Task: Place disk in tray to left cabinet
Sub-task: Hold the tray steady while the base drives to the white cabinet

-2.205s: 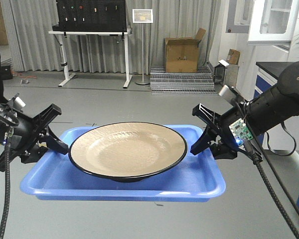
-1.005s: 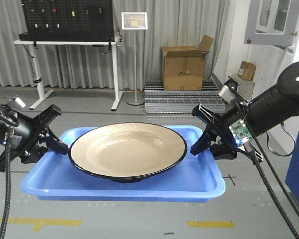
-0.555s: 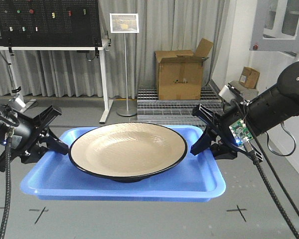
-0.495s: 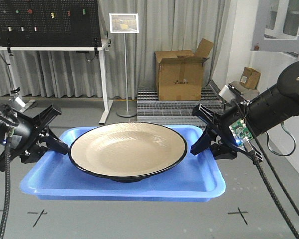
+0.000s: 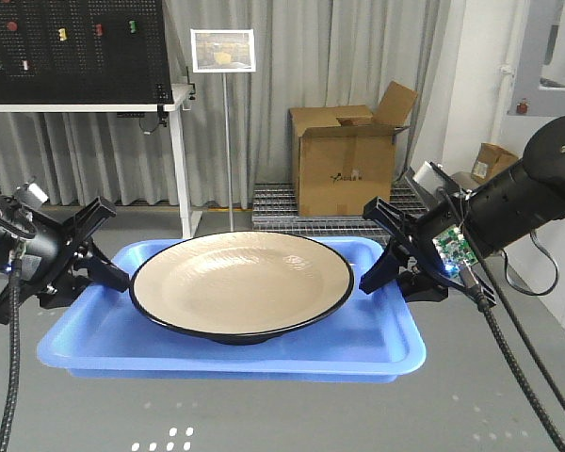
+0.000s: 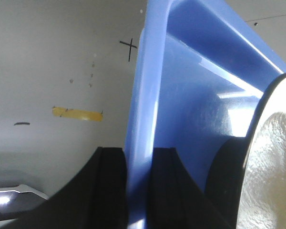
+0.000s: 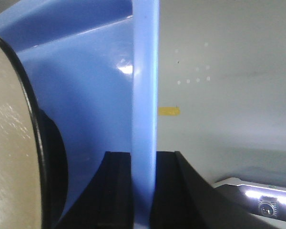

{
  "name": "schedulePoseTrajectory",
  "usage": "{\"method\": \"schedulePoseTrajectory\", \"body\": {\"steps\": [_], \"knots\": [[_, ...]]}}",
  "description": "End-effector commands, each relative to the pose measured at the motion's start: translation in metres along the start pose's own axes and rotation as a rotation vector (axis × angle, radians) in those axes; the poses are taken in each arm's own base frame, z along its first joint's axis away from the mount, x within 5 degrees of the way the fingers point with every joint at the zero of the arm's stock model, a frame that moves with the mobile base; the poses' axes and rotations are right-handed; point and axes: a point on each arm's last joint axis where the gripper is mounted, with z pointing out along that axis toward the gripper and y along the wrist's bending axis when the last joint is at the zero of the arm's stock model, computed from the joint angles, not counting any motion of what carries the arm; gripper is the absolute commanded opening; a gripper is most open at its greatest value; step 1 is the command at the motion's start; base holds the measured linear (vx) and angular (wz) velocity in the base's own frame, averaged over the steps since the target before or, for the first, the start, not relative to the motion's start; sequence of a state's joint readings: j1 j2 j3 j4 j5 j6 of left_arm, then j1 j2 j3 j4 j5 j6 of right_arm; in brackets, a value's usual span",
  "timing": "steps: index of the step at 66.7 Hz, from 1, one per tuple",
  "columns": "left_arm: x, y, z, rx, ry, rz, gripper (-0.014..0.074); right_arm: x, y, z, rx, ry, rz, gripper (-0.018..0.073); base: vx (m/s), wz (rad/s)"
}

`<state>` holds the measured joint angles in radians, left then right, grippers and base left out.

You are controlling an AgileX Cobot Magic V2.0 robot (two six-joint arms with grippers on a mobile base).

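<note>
The tan disk (image 5: 241, 283) with its black rim sits in the middle of the blue tray (image 5: 377, 350), which hangs in the air between my two arms. My left gripper (image 5: 111, 273) is shut on the tray's left rim (image 6: 142, 143). My right gripper (image 5: 369, 273) is shut on the tray's right rim (image 7: 145, 119). The disk's edge (image 6: 271, 157) shows at the right of the left wrist view, and its black rim (image 7: 28, 119) at the left of the right wrist view. The left cabinet is out of view.
Ahead stand a sign on a pole (image 5: 224, 52), an open cardboard box (image 5: 348, 160) on a metal grating (image 5: 282, 212), and a black pegboard bench (image 5: 66, 56) at the left. A smaller box (image 5: 494, 162) sits at the right. Grey floor lies below.
The background has shifted leftward and grown nearer across the frames as the base turns and moves. Tray, disk and both grippers keep the same pose relative to the camera.
</note>
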<state>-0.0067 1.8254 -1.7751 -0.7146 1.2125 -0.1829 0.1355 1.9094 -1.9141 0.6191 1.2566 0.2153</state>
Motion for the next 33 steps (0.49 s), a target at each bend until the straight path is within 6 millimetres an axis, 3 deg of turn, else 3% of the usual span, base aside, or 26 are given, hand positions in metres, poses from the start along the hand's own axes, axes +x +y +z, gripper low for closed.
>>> {"method": "schedulePoseTrajectory", "body": {"steps": [1, 33], "knots": [[0.0237, -0.0521, -0.0235, 0.277, 0.065, -0.034, 0.0000, 0.0230, 0.0565, -0.0297, -0.300, 0.034, -0.007, -0.0006, 0.70, -0.02], [0.0237, -0.0521, -0.0235, 0.277, 0.065, -0.034, 0.0000, 0.0230, 0.0565, -0.0297, -0.299, 0.034, -0.007, -0.0006, 0.67, -0.03]]}}
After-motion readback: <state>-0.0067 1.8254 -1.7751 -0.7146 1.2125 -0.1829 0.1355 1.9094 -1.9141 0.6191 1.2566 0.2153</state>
